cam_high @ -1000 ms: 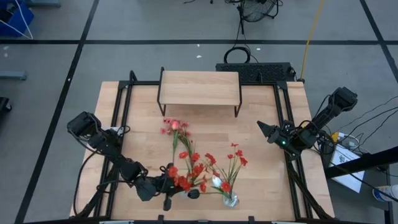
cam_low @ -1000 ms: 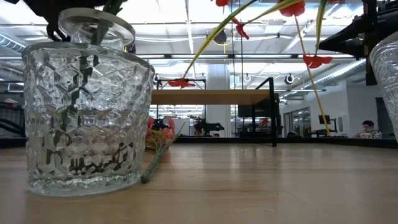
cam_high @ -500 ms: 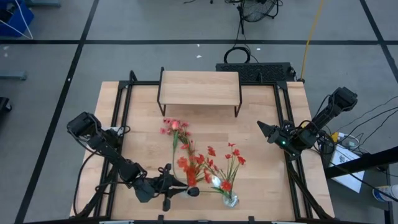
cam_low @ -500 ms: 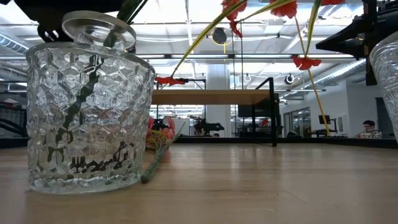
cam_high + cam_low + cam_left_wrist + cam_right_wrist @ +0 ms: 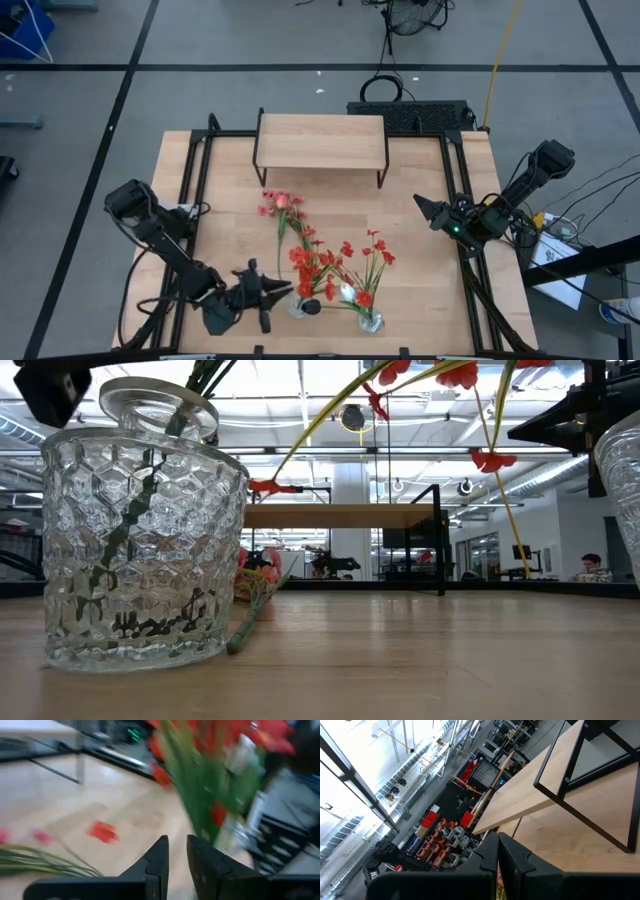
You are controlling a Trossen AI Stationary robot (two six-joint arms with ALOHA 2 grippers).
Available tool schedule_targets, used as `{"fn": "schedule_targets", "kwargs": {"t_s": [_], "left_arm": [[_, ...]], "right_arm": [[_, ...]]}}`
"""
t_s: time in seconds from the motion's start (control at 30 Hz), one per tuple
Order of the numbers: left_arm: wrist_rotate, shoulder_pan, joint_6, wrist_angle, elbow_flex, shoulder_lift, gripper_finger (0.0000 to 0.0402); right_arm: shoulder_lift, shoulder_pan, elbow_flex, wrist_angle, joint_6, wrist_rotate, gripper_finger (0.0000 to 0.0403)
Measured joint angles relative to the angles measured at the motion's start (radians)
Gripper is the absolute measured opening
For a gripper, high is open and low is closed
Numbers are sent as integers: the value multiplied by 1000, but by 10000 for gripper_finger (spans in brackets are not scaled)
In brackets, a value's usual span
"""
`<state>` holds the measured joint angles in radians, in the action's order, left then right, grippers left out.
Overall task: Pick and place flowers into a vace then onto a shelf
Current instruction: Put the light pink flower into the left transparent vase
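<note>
I am holding my left gripper (image 5: 272,293) just beside the near-left glass vase (image 5: 299,306), on its outer side, fingers slightly parted with a narrow gap and nothing between them. Red flowers (image 5: 320,262) are standing in that vase, leaning away toward the shelf (image 5: 322,140). A second vase (image 5: 370,322) with red stems is sitting just beside the first. A pink-and-red stem (image 5: 281,205) is lying between the vase and the shelf. My right gripper (image 5: 424,209) is waiting clenched, empty, well apart.
</note>
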<state>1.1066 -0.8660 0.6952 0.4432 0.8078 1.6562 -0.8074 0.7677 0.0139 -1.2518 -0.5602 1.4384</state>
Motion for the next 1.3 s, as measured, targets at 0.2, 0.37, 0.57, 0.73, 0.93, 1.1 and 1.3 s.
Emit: {"fn": "schedule_targets", "kwargs": {"t_s": [0.2,0.37,0.57,0.73,0.93,1.1,1.3], "left_arm": [[242,-5,239,-145,0,-80,72],[327,34,556,-332,0,-175,72],[225,141,744,-429,0,-231,70],[-51,275,932,-524,0,-231,29],[-409,412,1107,-587,3,-250,16],[-616,485,1194,-823,47,-283,31],[-731,555,1114,-1016,68,-313,33]], "right_arm": [[0,0,0,0,0,0,4],[0,0,0,0,0,0,4],[0,0,0,0,0,0,4],[0,0,0,0,0,0,4],[0,0,0,0,0,0,4],[0,0,0,0,0,0,4],[0,0,0,7,0,0,4]]}}
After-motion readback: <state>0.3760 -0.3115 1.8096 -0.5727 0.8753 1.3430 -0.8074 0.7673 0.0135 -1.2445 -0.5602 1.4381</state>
